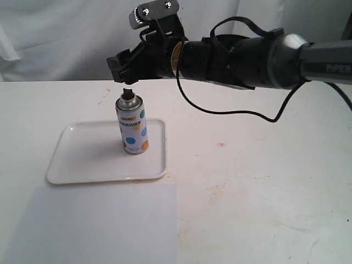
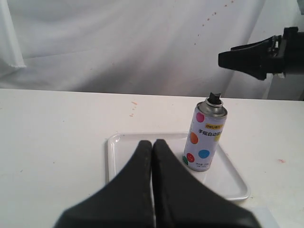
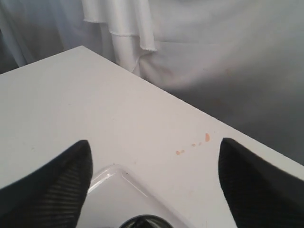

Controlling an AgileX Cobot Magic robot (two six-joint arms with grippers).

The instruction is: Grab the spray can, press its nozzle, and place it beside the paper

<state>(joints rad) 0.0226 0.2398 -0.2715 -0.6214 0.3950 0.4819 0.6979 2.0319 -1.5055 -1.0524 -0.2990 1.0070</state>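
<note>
The black right pincer hung spread wide just above the white, dotted, cylindrical spray can, holding nothing. The black left pincer sat pressed together.

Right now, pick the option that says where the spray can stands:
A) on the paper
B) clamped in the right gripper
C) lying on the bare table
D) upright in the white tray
D: the spray can stands upright inside the tray, apart from the paper, and the right gripper hangs open above it without gripping it.
</note>
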